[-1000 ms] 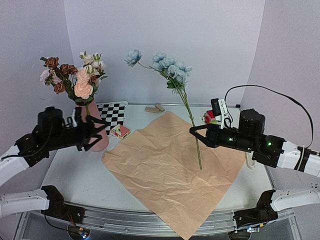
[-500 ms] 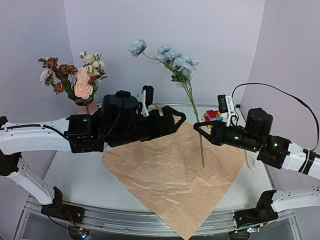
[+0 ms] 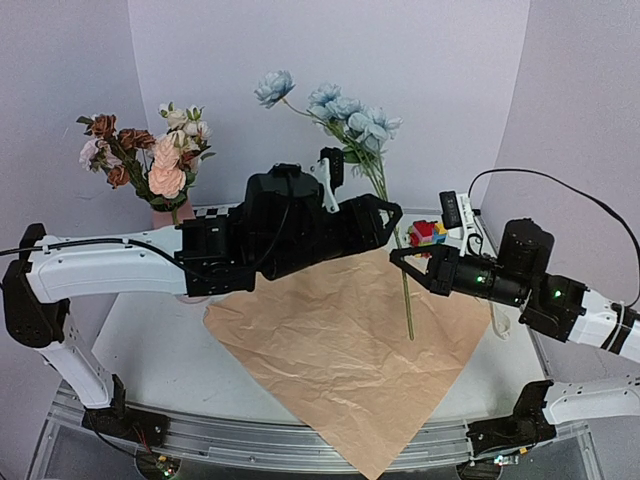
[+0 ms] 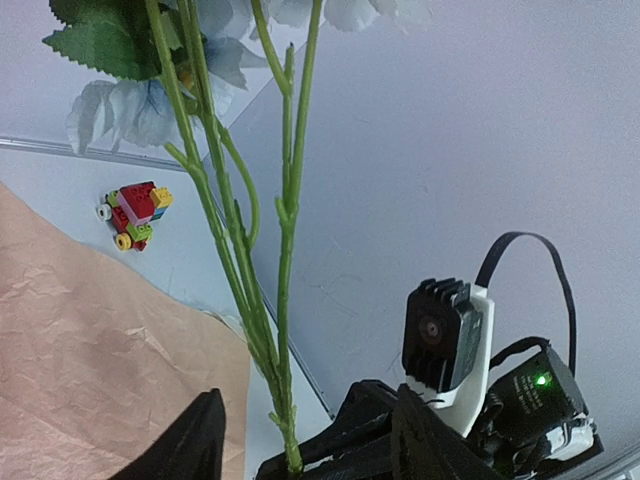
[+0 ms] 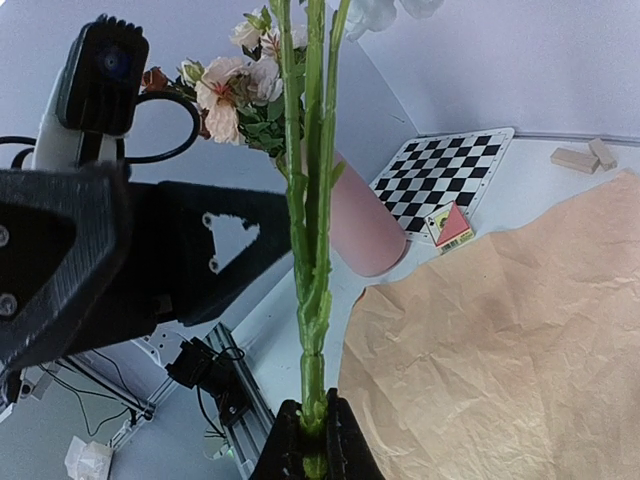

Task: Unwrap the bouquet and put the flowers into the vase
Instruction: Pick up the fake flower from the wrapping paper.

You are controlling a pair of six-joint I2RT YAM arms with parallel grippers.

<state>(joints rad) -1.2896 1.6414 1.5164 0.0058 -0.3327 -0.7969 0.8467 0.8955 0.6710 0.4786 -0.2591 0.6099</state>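
Pink vase holding peach, white, rust flowers, blue stems outside

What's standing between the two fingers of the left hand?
The green stems of the pale blue artificial flowers stand in that gap, touching neither black finger of the left hand; the left wrist view shows it. The right hand clamps them lower down.

Pale blue artificial blooms on green stems; crumpled kraft paper sheet is beige-tan; matte cylinder vase pink (checkerboard black-and-white).
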